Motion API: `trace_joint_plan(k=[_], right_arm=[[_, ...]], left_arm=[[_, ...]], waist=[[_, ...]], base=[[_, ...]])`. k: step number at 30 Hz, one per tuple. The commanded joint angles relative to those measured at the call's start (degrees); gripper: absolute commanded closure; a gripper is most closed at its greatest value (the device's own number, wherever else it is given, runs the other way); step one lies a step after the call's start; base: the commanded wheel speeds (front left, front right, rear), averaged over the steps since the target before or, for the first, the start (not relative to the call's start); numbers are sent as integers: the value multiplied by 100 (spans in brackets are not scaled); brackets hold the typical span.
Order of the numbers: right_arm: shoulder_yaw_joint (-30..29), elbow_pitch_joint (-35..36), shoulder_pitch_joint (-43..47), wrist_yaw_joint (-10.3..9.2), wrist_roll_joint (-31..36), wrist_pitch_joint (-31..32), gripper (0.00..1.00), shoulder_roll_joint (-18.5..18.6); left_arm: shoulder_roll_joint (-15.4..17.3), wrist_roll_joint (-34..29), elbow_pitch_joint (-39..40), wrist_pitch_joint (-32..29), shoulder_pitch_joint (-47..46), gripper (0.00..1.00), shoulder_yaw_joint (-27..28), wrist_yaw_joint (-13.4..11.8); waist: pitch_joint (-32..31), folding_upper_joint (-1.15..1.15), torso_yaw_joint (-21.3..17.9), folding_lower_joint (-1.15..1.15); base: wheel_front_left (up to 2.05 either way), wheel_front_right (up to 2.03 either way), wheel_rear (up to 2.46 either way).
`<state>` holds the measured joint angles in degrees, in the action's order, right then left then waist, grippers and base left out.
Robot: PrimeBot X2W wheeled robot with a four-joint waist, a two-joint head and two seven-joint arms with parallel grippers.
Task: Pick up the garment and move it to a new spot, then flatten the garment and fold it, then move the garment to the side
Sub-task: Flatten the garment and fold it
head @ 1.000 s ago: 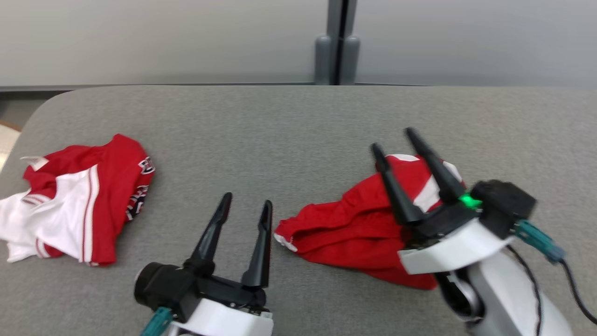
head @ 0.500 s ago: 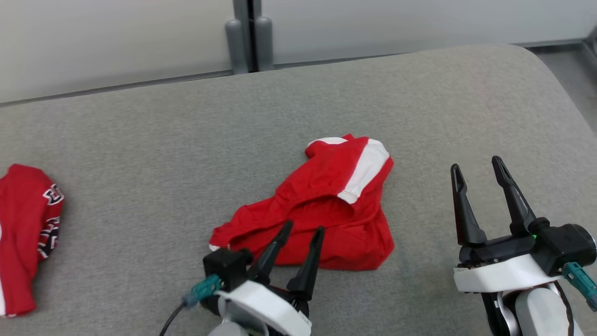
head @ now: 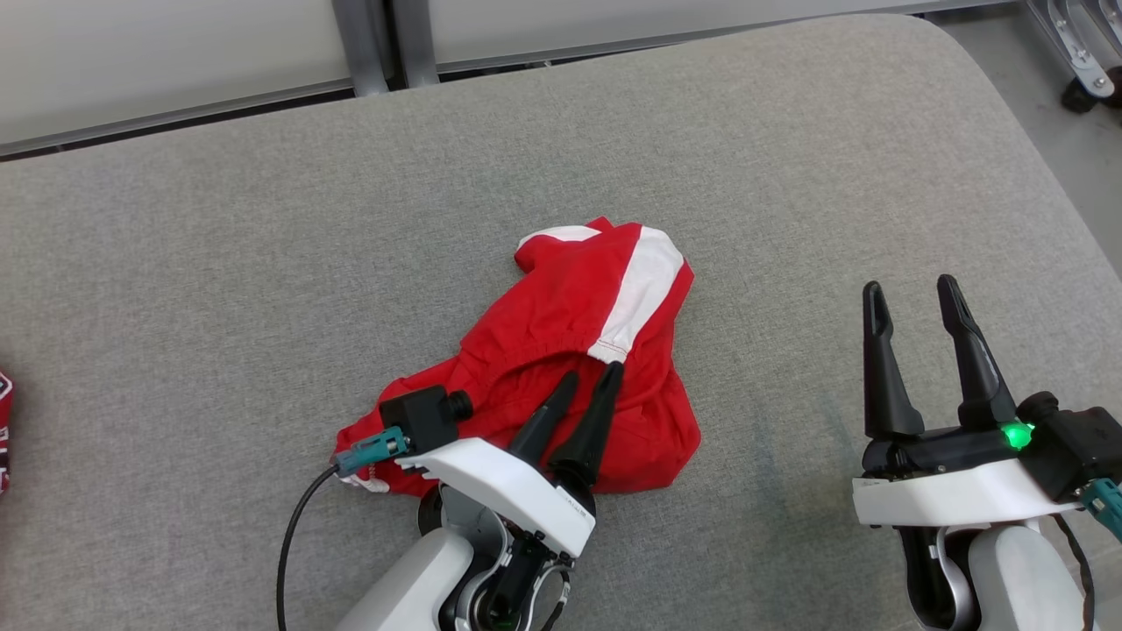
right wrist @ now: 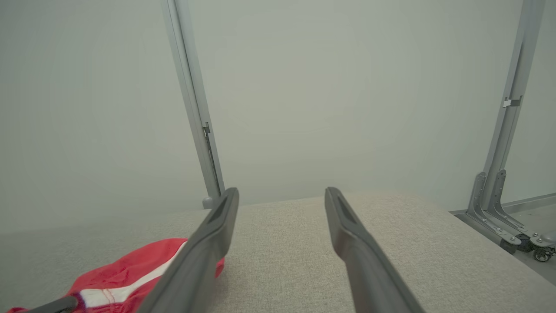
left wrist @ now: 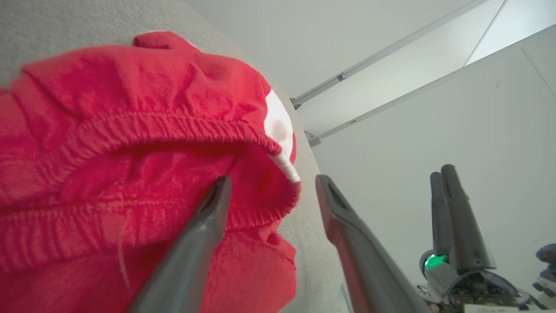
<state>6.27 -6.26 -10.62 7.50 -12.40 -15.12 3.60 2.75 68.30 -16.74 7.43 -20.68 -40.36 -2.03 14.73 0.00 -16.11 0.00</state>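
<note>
Over garment [head: 561, 307], left gripper [head: 592, 372] has moved further in w/ jaws apart.

The left gripper [head: 592, 372] and right gripper [head: 909, 286] have long, tapering black fingers on white wrist shells. A teal plug [head: 368, 449] with a black cable [head: 289, 526] sits at the left wrist; a green light [head: 1017, 434] glows on the right.

Grey table [head: 789, 175] carries crumpled red garment [head: 570, 298]; possibly more cloth [head: 3, 438] leftward.

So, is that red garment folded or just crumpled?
Crumpled: the red garment lies bunched in a heap on the grey table, its elastic waistband gaping open.
</note>
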Motion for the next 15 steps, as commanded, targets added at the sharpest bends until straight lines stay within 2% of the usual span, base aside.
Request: trace_joint_plan(k=[1,12,13,14,15], right_arm=[[-25,24,-52,-2,-98,-5,0,-3],[37,-27,-39,-2,-230,-5,0,-50],[43,-33,-31,-2,-224,-5,0,-51],[47,-39,-23,-2,-234,-5,0,-52],[34,-31,-18,-2,-277,-5,0,-53]], left_arm=[[27,58,-44,28,-132,0,-26,19],[28,290,-277,331,-406,0,-256,65],[27,303,-279,372,-420,8,-263,97],[28,337,-301,377,-428,60,-271,103],[29,330,-316,427,-446,85,-263,128]], waist=[[40,0,-32,0],[54,0,-179,0],[52,0,-193,0],[51,0,-206,0],[54,0,-219,0]], base=[[0,0,0],[0,0,0],[0,0,0],[0,0,0],[0,0,0]])
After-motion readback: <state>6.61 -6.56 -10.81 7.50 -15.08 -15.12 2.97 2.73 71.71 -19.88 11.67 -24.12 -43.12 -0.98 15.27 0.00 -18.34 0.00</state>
